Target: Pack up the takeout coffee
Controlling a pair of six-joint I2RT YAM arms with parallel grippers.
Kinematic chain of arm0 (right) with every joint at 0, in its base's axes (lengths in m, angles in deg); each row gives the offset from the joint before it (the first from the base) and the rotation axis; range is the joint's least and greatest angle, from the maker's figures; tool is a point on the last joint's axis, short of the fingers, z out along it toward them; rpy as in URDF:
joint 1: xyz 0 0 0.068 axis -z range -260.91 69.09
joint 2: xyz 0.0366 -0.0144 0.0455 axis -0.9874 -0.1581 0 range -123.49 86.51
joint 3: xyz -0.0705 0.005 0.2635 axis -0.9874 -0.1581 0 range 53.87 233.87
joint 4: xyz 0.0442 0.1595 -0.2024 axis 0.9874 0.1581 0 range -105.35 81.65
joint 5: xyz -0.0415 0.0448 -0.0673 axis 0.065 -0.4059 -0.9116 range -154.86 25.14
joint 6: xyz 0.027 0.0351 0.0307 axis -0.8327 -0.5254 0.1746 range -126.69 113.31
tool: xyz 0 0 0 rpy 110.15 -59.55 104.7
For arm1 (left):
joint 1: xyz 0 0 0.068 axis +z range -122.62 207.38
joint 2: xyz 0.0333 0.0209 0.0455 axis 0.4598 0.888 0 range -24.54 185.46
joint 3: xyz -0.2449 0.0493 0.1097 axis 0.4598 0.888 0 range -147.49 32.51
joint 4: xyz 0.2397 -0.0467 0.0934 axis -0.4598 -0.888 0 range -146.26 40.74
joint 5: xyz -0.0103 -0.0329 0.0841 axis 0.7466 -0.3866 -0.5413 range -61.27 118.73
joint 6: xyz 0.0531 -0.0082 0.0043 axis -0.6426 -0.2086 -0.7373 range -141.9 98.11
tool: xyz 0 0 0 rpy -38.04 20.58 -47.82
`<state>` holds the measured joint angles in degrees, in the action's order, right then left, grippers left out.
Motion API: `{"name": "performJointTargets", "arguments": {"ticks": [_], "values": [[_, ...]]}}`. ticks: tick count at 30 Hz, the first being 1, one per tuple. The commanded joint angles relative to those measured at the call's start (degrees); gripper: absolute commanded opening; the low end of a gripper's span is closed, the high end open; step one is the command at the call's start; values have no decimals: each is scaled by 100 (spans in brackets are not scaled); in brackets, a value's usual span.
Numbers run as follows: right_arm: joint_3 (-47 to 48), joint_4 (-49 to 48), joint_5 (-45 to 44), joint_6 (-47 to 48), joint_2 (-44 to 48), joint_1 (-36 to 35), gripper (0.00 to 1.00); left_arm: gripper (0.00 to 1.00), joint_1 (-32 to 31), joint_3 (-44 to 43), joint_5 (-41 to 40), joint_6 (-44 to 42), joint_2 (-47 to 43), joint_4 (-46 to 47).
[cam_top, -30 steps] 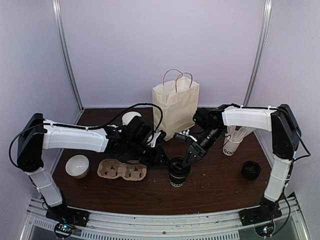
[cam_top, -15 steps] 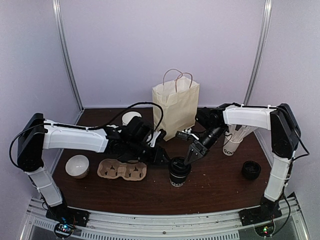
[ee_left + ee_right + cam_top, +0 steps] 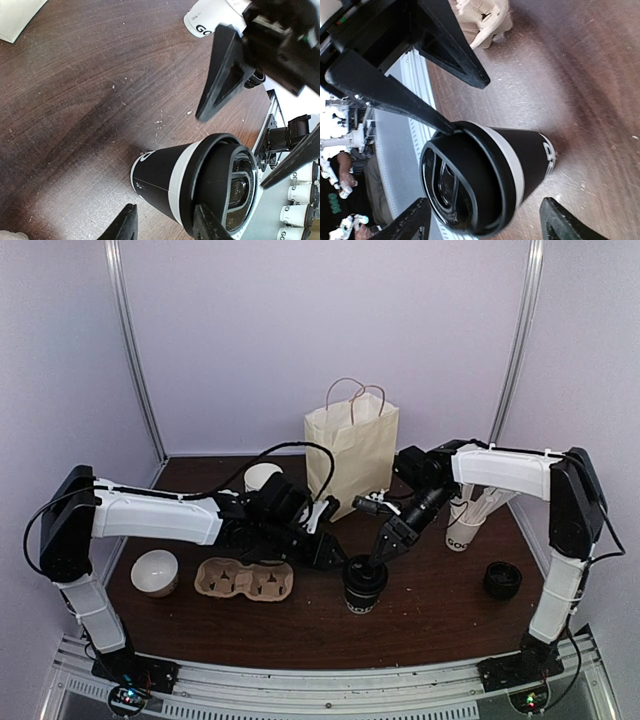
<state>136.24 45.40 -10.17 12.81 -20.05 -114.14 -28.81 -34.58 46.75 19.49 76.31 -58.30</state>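
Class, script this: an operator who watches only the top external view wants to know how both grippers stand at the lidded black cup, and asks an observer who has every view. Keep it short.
Operator: From above I can't tell whether the right gripper holds the takeout coffee.
Observer: It doesn't. The right wrist view shows its jaws open wider than the cup, not closed on it.
Operator: And the left gripper?
Observer: Open too. One finger seems to touch the rim of the lid; the other stands apart.
Operator: Is the lid on?
Observer: Yes, with a white band showing just beneath it.
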Motion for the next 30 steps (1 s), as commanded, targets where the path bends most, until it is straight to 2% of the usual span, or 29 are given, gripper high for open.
{"name": "performJointTargets", "arguments": {"ticks": [1, 7, 14, 17, 23, 30], "values": [[169, 116, -427, 187, 374, 173, 80, 43, -42, -97, 59, -139, -163, 263], [193, 203, -586, 431, 560, 274, 82, 49, -34, -158, 129, -255, -292, 441], [120, 289, -659, 738, 719, 244, 81, 49, -33, -252, -148, -241, -265, 322], [49, 295, -880, 987, 942, 181, 80, 51, -41, -248, -113, -270, -347, 395], [-604, -394, -1357, 1402, 1823, 35, 79, 57, -103, -612, 105, -585, -196, 35], [-751, -404, -2039, 1695, 2019, -377, 79, 57, -196, -997, 212, -702, 241, -228]]}}
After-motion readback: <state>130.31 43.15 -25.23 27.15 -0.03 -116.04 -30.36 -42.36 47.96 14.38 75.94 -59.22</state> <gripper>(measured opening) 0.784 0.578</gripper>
